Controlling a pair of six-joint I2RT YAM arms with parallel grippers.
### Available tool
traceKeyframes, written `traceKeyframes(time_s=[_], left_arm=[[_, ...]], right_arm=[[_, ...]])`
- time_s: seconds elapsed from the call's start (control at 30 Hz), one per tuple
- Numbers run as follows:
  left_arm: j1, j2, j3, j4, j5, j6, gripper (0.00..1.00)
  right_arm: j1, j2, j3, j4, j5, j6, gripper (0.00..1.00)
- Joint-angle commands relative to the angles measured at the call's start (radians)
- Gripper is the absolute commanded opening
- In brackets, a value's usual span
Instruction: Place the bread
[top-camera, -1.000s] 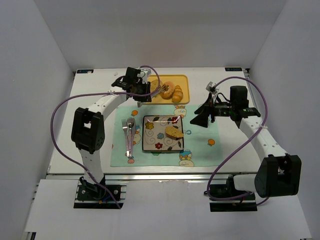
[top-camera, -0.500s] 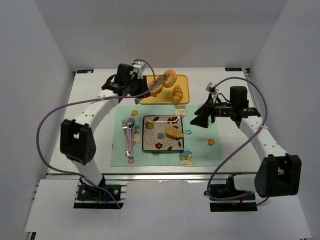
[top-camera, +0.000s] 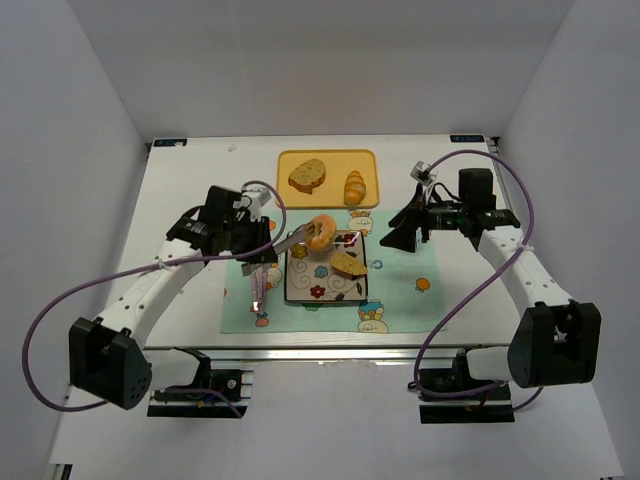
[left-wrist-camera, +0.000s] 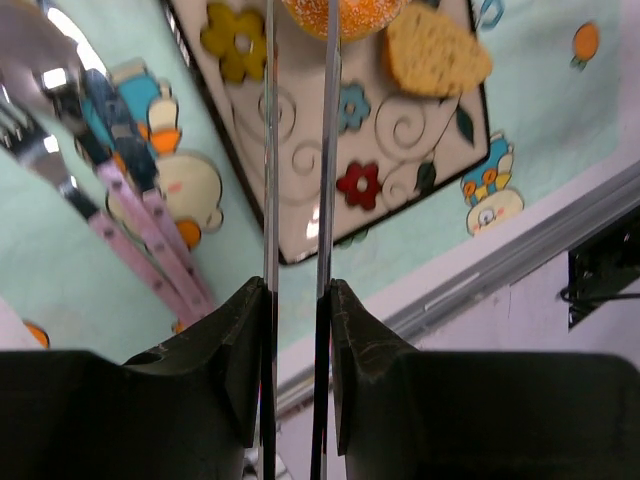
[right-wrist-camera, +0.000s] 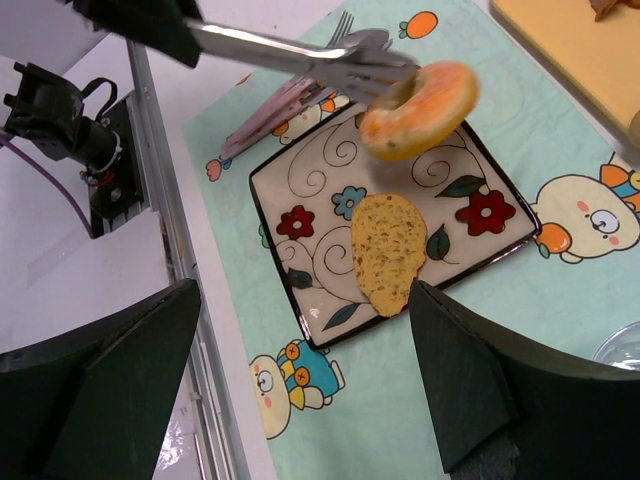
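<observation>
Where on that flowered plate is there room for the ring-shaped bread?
The plate's left half is bare, from its rim to the bread slice. Its right side is taken by that slice; cutlery crowds the mat just left.

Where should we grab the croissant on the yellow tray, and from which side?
Across its thick middle, from above. The croissant lies flat on the yellow tray with its long axis running away from the arms, ends tapering, so close left-to-right across the belly. The bread slice lies apart on its left.

Metal tongs (left-wrist-camera: 270, 150) clamped in left gripper (left-wrist-camera: 295, 300) bottom centre, doughnut (left-wrist-camera: 340, 14) at top edge, bread slice (left-wrist-camera: 436, 50) on flowered plate (left-wrist-camera: 400, 140), pink-handled cutlery (left-wrist-camera: 130, 215) left
</observation>
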Motion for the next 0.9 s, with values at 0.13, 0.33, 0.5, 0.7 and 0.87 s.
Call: traceKeyframes(time_s=[0.13, 0.33, 0.5, 0.7, 0.87], left_arm=[[0.003, -0.113, -0.083, -0.082, 0.009, -0.022, 0.23], [0.003, -0.118, -0.100, -0.093, 0.018, -0.015, 0.53], [0.002, -0.118, -0.054, -0.131, -0.027, -0.004, 0.55], [0.008, -0.156, 0.073, -0.177, -0.278, -0.053, 0.47], [0.054, -0.156, 0.113, -0.173, -0.334, -0.053, 0.40]], right_arm=[[-0.004, 0.018, 0.065, -0.064, -0.015, -0.056, 0.89], [-0.005, 0.001, 0.059, -0.069, -0.010, -0.059, 0.89], [-0.005, -0.013, 0.053, -0.070, -0.001, -0.064, 0.89], [-0.005, -0.018, 0.045, -0.081, -0.002, -0.076, 0.89], [-0.004, -0.012, 0.044, -0.079, -0.010, -0.078, 0.89]])
